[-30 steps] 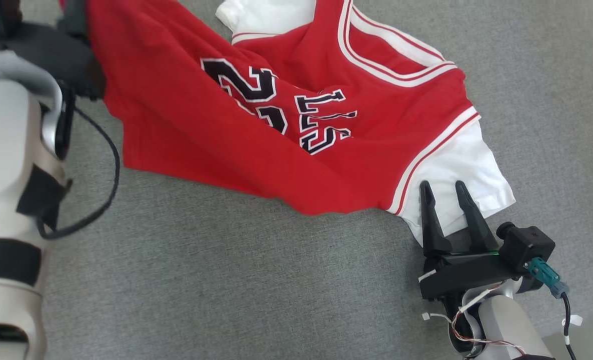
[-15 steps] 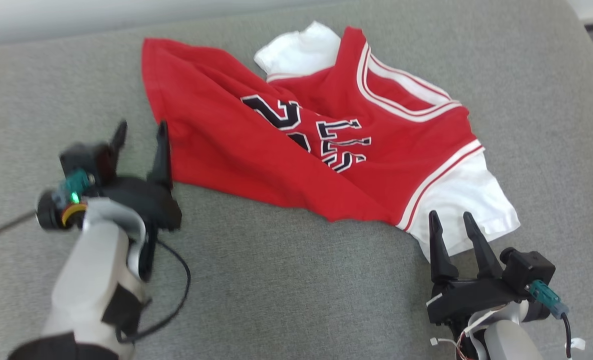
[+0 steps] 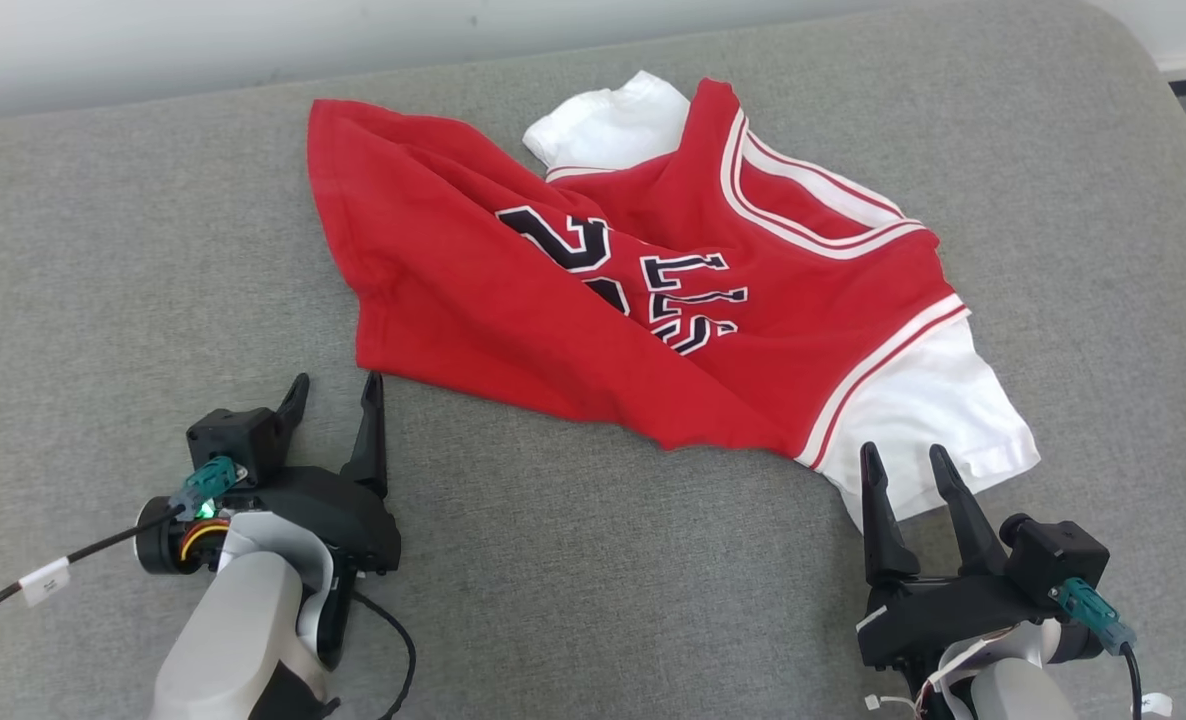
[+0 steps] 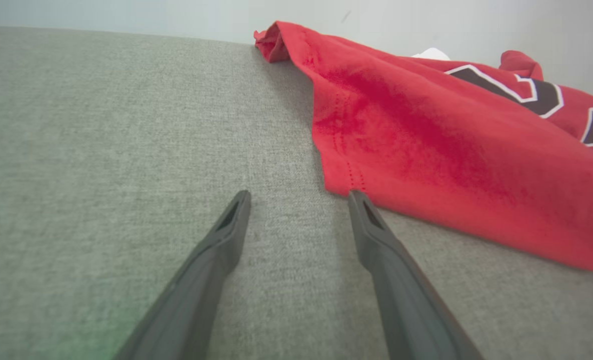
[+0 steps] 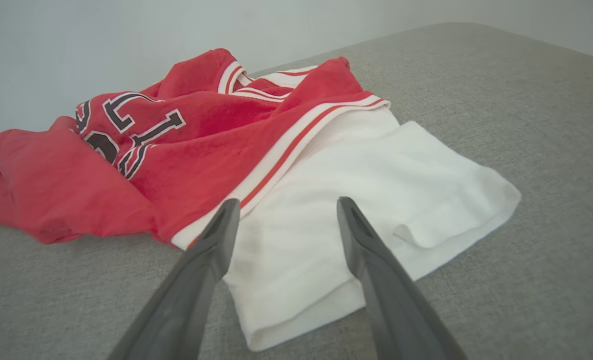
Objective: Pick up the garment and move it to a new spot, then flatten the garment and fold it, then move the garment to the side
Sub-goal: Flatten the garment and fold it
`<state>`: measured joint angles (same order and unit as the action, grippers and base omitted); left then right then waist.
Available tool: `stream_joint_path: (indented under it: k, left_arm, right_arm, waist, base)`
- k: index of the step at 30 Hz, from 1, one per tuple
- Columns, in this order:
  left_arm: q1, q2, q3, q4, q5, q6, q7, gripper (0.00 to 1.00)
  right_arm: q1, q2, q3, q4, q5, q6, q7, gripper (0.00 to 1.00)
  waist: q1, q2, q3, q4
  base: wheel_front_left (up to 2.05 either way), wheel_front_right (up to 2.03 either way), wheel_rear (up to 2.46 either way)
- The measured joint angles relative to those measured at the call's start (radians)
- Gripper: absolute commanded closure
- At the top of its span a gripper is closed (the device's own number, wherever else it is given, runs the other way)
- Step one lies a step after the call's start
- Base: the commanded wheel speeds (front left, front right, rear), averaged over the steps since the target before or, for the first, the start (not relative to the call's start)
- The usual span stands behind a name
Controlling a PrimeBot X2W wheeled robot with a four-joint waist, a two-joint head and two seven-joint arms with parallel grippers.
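Observation:
The garment (image 3: 513, 300) is a red jersey with black numbers, white-striped trim and white sleeves, lying rumpled on the grey cushion. My left gripper (image 3: 336, 392) stands open just below the garment's lower left hem corner (image 4: 341, 175), holding nothing. My right gripper (image 3: 903, 460) is open too, its fingertips over the near white sleeve (image 5: 326, 220) at the lower right, with nothing clamped between them. In the right wrist view the garment (image 5: 186, 145) bunches up in folds behind that sleeve.
The grey fabric cushion (image 3: 593, 580) stretches all around the garment. A pale wall (image 3: 253, 40) runs along its far edge, and the cushion's rounded right corner (image 3: 1143, 60) drops away to the floor.
My left gripper has let go of the red hem and drawn back toward me, now open on the cushion. The head camera has tilted, so the whole picture shifted. The right gripper held still.

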<state>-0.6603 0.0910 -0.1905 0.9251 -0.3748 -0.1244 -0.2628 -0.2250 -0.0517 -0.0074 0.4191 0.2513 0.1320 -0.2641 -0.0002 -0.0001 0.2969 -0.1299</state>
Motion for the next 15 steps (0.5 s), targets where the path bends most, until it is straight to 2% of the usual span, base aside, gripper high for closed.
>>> stream_joint_path:
  k: [14,15]
  left_arm:
    - [-0.045,0.003,-0.068,-0.01,0.004,0.0,-0.001,0.0]
    - [-0.045,0.003,-0.075,-0.015,0.004,0.0,-0.001,0.22]
  right_arm:
    - [-0.016,0.0,0.009,0.005,0.001,0.0,0.0,0.0]
    - [-0.016,0.0,0.009,0.007,0.001,0.0,0.0,0.0]
  waist:
    - [0.0002,0.0,0.041,-0.034]
    - [0.0002,0.0,0.041,-0.034]
  base:
    - [0.0,0.0,0.0]
    - [0.0,0.0,0.0]
